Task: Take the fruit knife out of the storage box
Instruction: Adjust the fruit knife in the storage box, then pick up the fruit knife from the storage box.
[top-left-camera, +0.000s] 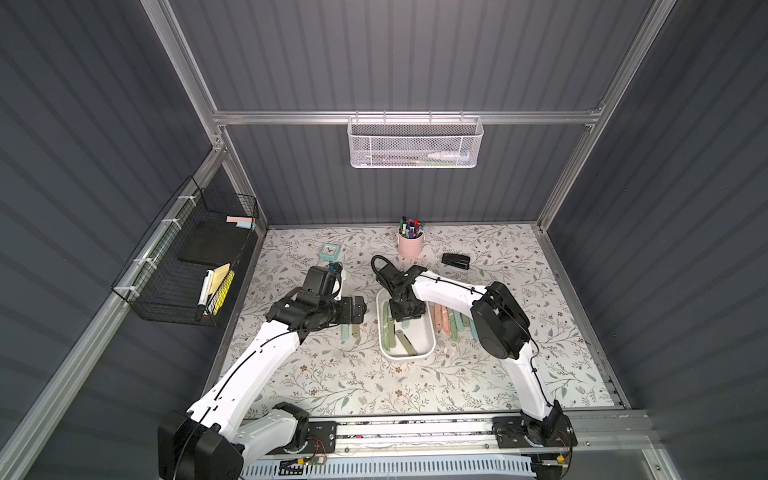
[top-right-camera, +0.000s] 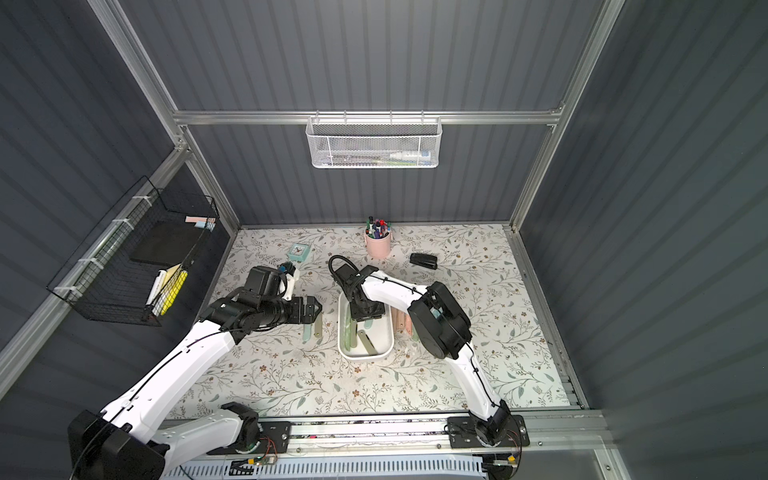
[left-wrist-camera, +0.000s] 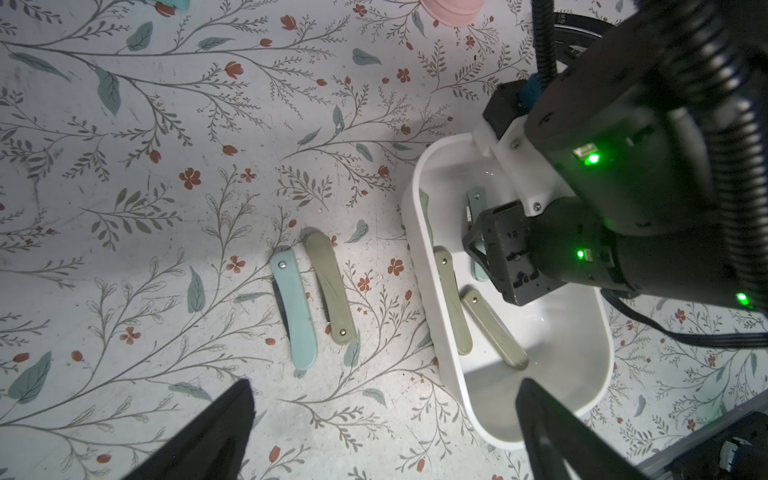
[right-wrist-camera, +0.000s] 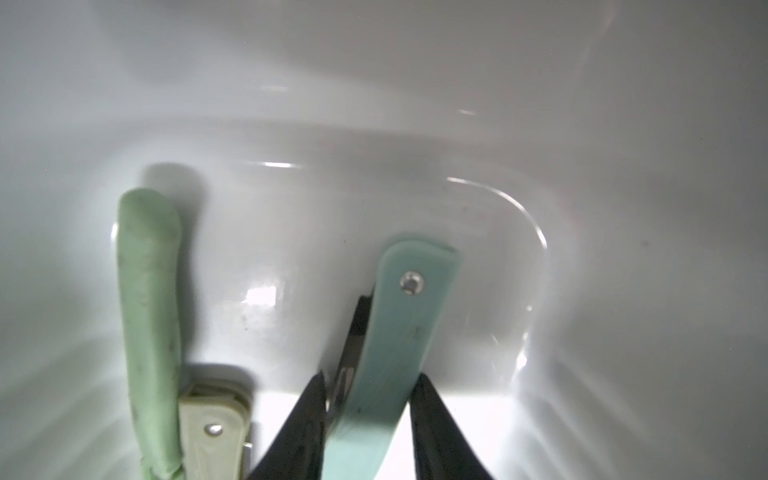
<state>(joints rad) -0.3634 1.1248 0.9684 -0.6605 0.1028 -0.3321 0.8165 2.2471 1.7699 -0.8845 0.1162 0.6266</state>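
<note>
The right gripper (right-wrist-camera: 370, 376) is down inside the storage box (top-left-camera: 424, 338), at the end nearer the pink pen cup (top-left-camera: 410, 245). Its two black fingers (right-wrist-camera: 305, 419) sit one on each long side of the blue-green fruit knife (right-wrist-camera: 395, 332). They look to touch it, so I think the gripper has hold of it. The knife is folded shut and lies on the floor of the box. I think the gripper takes it across the thin way because that is how the fingers fit round it.

The knife's long way runs along the long way of the box. Its end with the little silver pin points at the box's round end wall, the one by the pen cup. A green knife (right-wrist-camera: 149, 311) lies next to it, close to the box's side wall.

The left gripper (left-wrist-camera: 384, 382) is wide open and holds nothing. It hangs over the surface (left-wrist-camera: 166, 208) just beside the box, above two knives (left-wrist-camera: 293, 307) that lie outside it. I think it waits there to keep out of the way.
</note>
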